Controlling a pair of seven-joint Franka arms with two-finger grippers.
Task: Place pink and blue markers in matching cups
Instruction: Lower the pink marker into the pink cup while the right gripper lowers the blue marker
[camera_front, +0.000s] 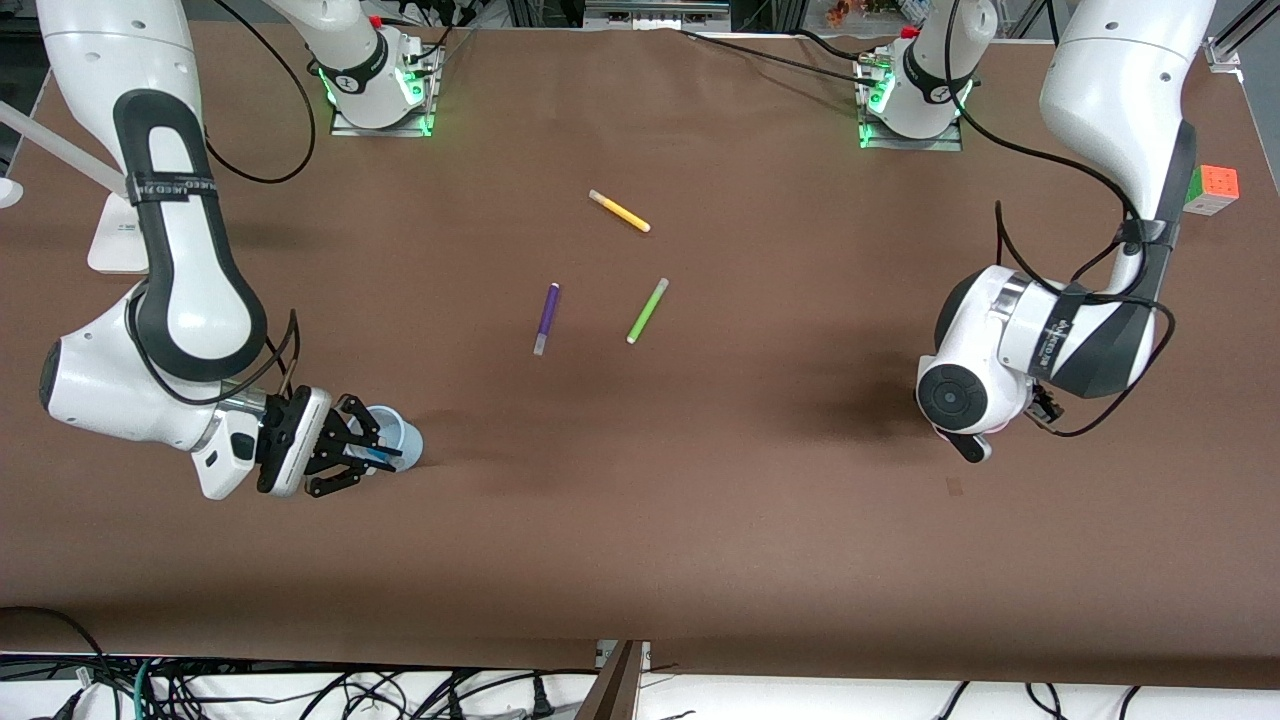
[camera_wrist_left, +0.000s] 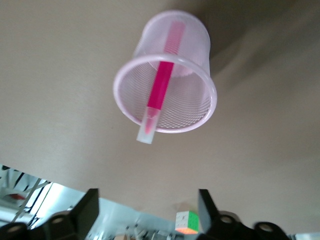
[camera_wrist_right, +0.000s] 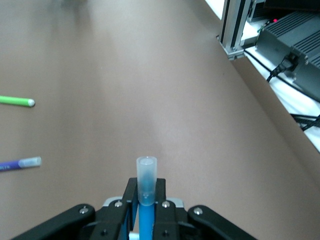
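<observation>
Brown counter (camera_front: 700, 480). Pink marker (camera_wrist_left: 162, 87) sits in pink cup (camera_wrist_left: 165, 95); left hand (camera_wrist_left: 147, 210) open above. Right hand (camera_front: 345, 450) grips blue marker (camera_wrist_right: 146, 200), seemingly over blue cup (camera_front: 405, 435). I'd lower, release.

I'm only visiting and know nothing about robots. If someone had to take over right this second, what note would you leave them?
Right gripper: shut on the blue marker, over the blue cup at the right arm's end of the table.
Left gripper: open, above the pink cup.
Done: pink marker stands in the pink cup.
Left: drop the blue marker into the blue cup.
Yellow, purple and green pens lie mid-table; leave them.
</observation>
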